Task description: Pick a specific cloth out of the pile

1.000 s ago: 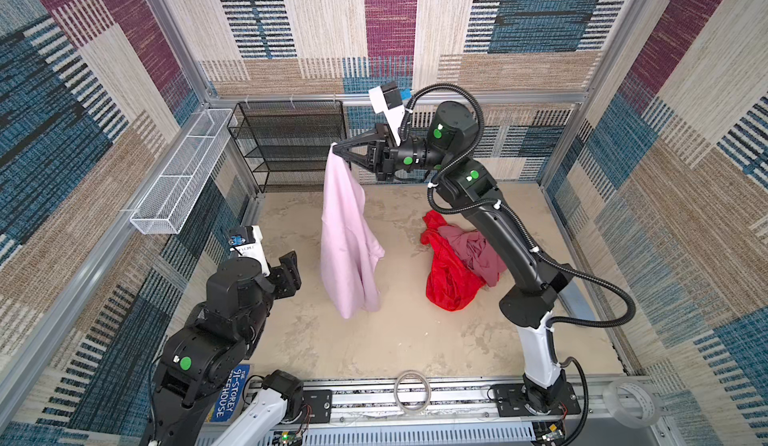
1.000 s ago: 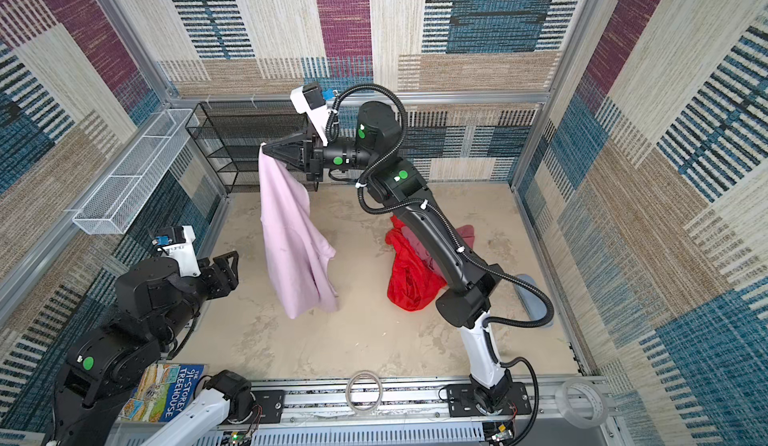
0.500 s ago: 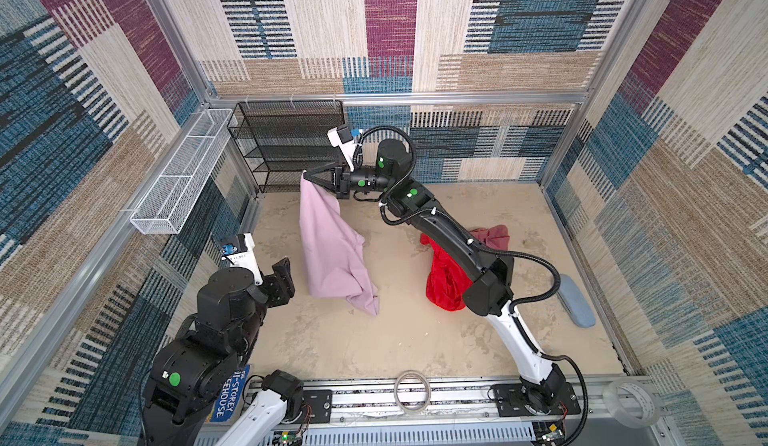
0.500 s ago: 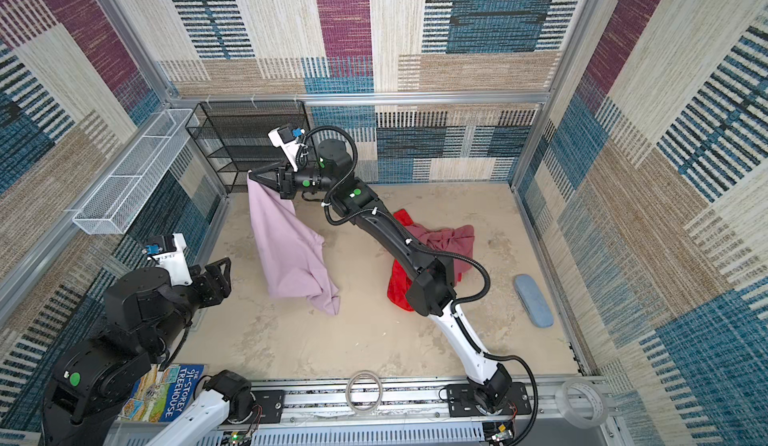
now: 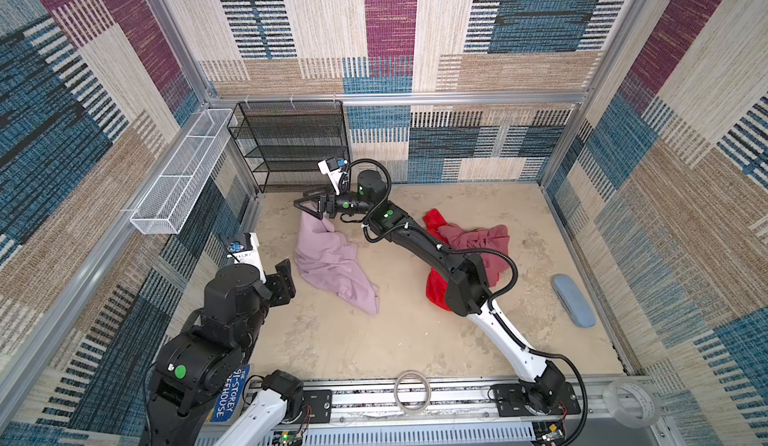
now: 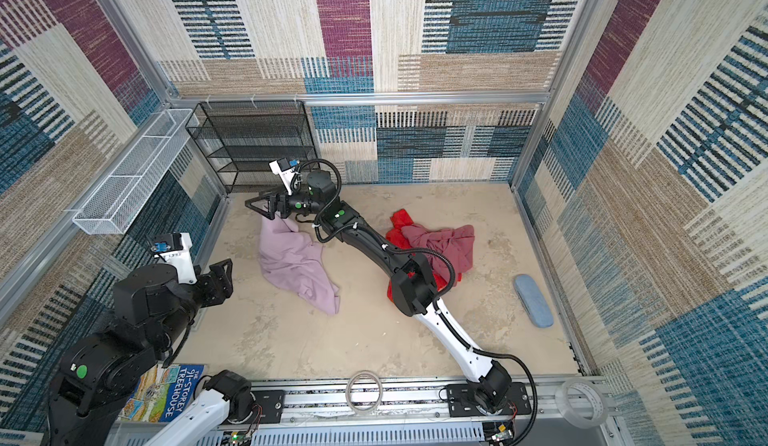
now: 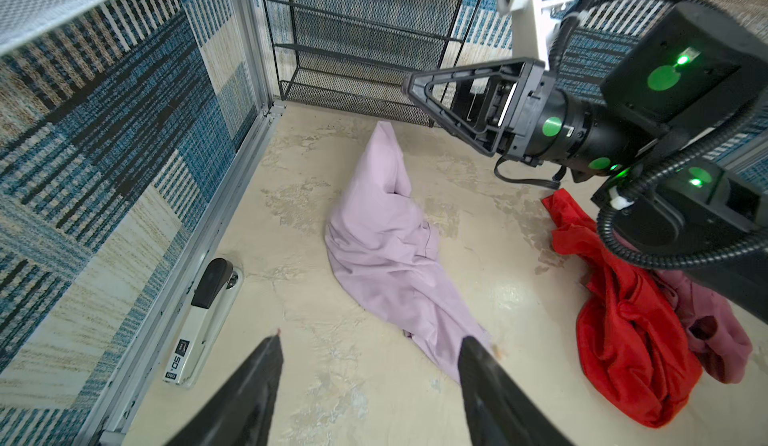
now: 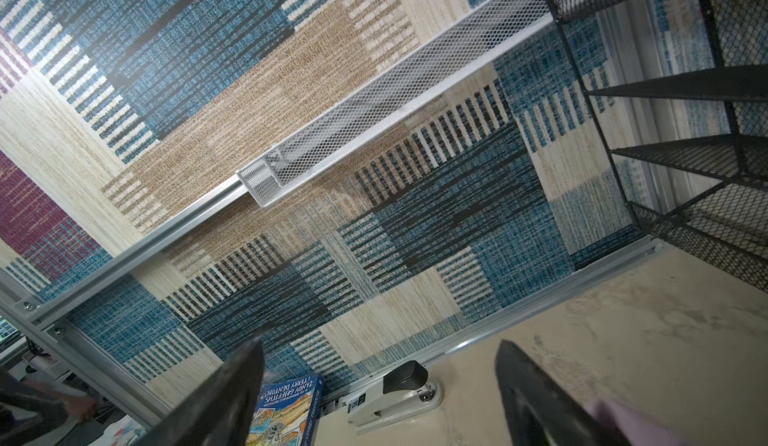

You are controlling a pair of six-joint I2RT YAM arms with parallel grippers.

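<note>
The pale lilac cloth [image 5: 332,261] [image 6: 295,261] [image 7: 390,240] lies crumpled on the floor left of centre, with one end standing up in a peak. It is apart from the pile, which is a bright red cloth [image 5: 436,294] [image 7: 623,331] with a dusty mauve cloth [image 5: 478,236] [image 6: 444,244] on top. My right gripper [image 5: 302,200] [image 6: 252,201] [image 8: 380,348] hovers just above the peak, open, with nothing between its fingers. A lilac corner shows beside one finger in the right wrist view. My left gripper [image 5: 290,282] [image 6: 227,275] [image 7: 370,338] is open near the cloth's near-left edge and holds nothing.
A black mesh rack [image 5: 291,144] stands at the back left and a white wire basket [image 5: 183,174] hangs on the left wall. A stapler [image 7: 203,319] [image 8: 390,394] and a book [image 6: 166,394] lie along the left wall. A blue case [image 5: 573,300] lies at the right, and tape rolls [image 5: 411,385] at the front rail.
My right gripper swung left and down with the lilac cloth hanging from it, then opened. The cloth dropped into a heap on the floor. The left arm barely moved.
</note>
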